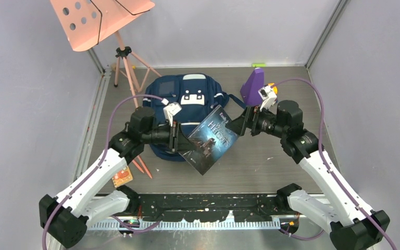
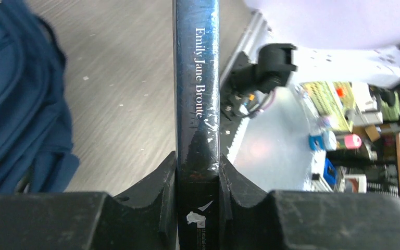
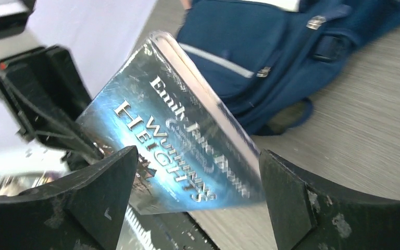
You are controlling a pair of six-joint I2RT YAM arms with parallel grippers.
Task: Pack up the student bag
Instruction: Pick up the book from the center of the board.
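Left end effector (image 2: 198, 166) pinches the stiff book (image 1: 211, 139) by its spine, right end effector (image 3: 198, 177) gapes empty; the student bag (image 1: 162, 86), upper centre, looks limp and is best gripped at its opening edge.

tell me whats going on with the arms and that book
The left gripper is shut on the spine of a book and holds it up off the table, just in front of the bag. The right gripper is open, with its fingers wide on either side of the book's other end and not squeezing it. The book is not in the bag yet.
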